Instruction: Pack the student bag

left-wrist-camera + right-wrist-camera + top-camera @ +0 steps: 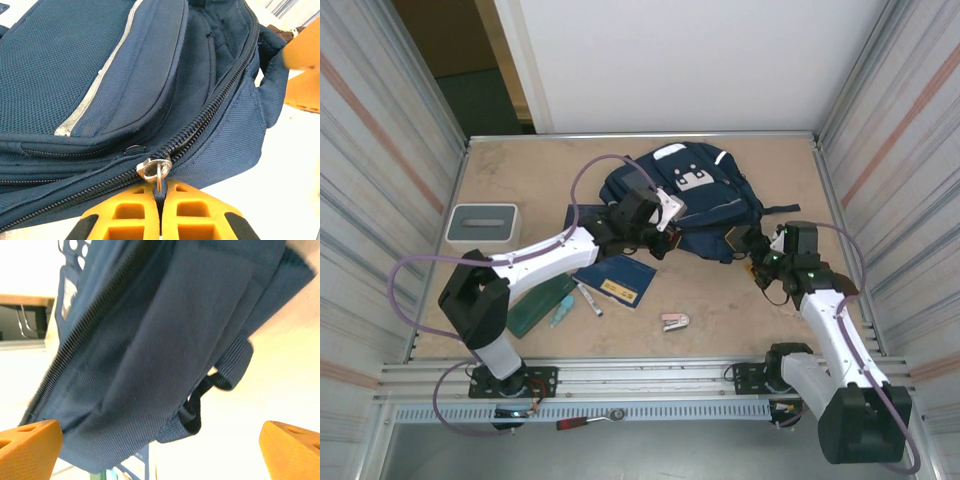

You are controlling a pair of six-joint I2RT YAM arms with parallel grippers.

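Student bag (705, 195) is laid flat on the table (720, 310), well right of the grey box (483, 222) and slightly beyond it. Left gripper (160, 192) is clamped on the metal zipper pull (155, 169). Right gripper (160, 440) is spread wide, nothing held, farther right of the box at the bag's strap corner. Step is judged as running the main zip. The pull should be drawn straight along the teeth, with the fabric braced so the bag is not dragged.

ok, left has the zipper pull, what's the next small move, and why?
Probably draw the zipper pull along its track to open the backpack. The left fingers are shut on it, the teeth beside it look meshed, and the notebook lies outside. The right fingers stand open.
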